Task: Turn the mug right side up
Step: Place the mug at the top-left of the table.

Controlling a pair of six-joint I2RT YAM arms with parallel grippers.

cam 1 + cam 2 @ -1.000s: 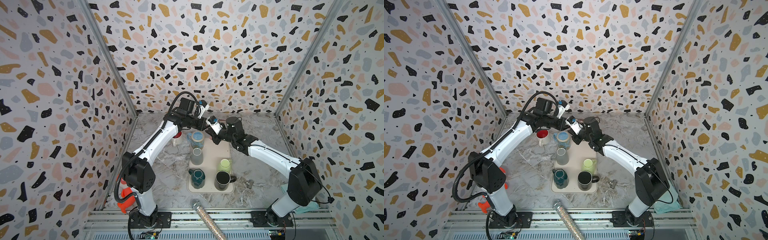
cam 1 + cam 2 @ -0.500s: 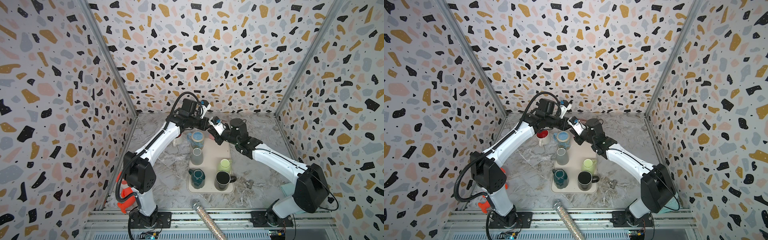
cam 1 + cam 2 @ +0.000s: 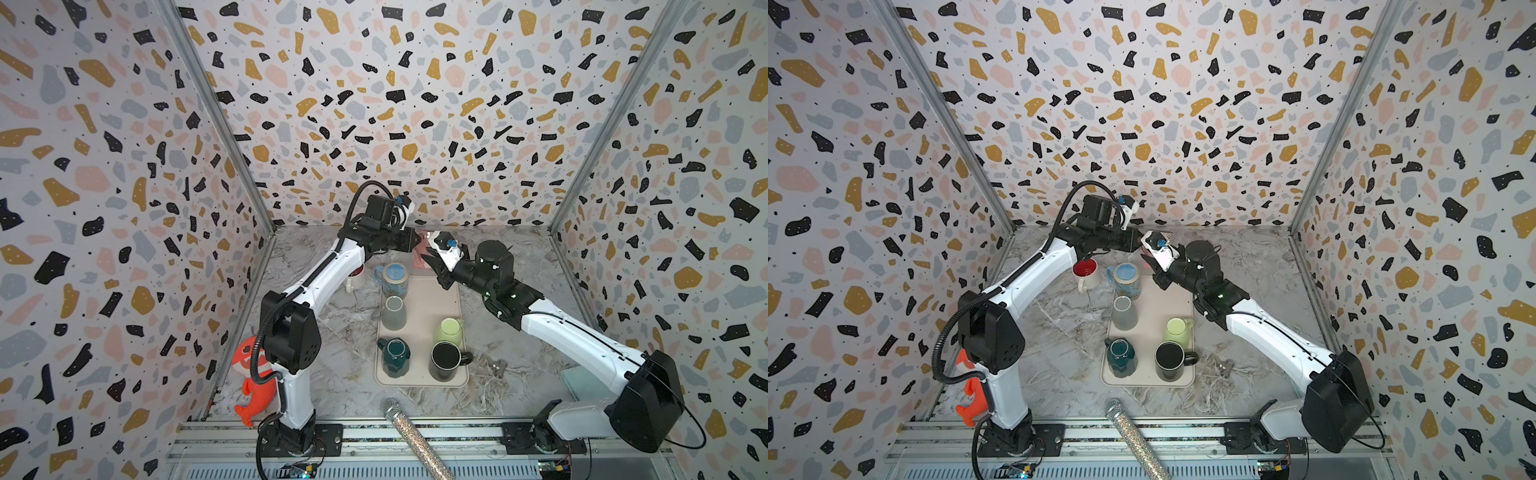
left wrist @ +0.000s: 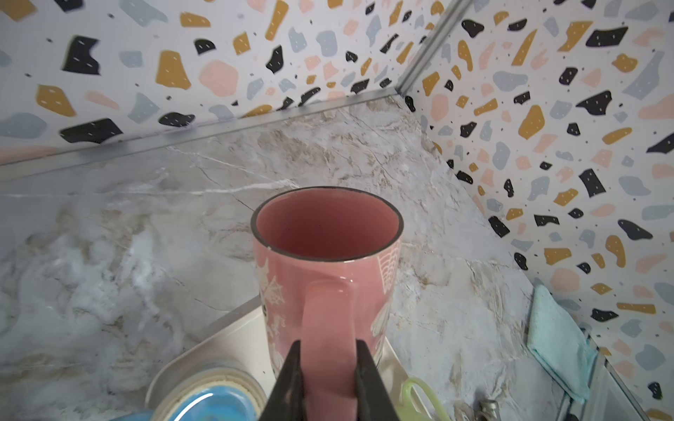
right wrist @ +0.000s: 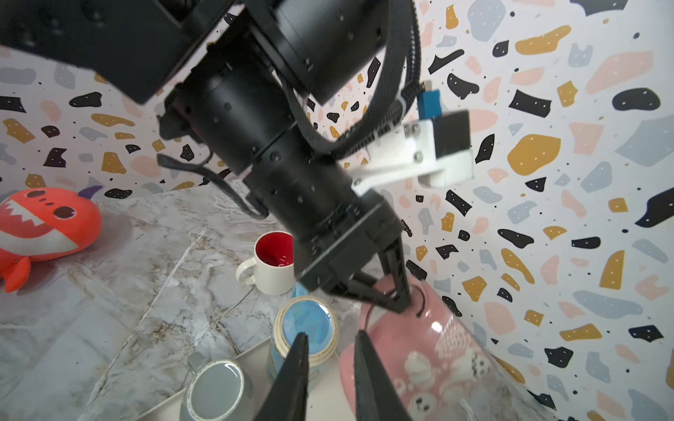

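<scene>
Pink mug [image 4: 324,255] stands mouth up, its handle pinched between the closed jaws of the left gripper [image 4: 328,344], at the 12 o'clock end of the tray [image 3: 419,291]. Its base is hidden, so whether it rests on the tray cannot be told. Right gripper [image 5: 332,335] sits just beside the mug at its 3 o'clock, jaws slightly parted and holding nothing. A blue mug [image 3: 392,276] stands near the pink mug's 8 o'clock, with a white mug [image 3: 1086,274], red inside, beyond it at 9 o'clock, off the tray. Down the tray toward 6 o'clock are a grey mug [image 3: 393,312], green mug [image 3: 451,331], teal mug [image 3: 392,356] and black mug [image 3: 446,360]. A glitter microphone [image 3: 415,436] lies at the table's 6 o'clock edge, and an orange plush [image 3: 253,374] at 8 o'clock.
</scene>
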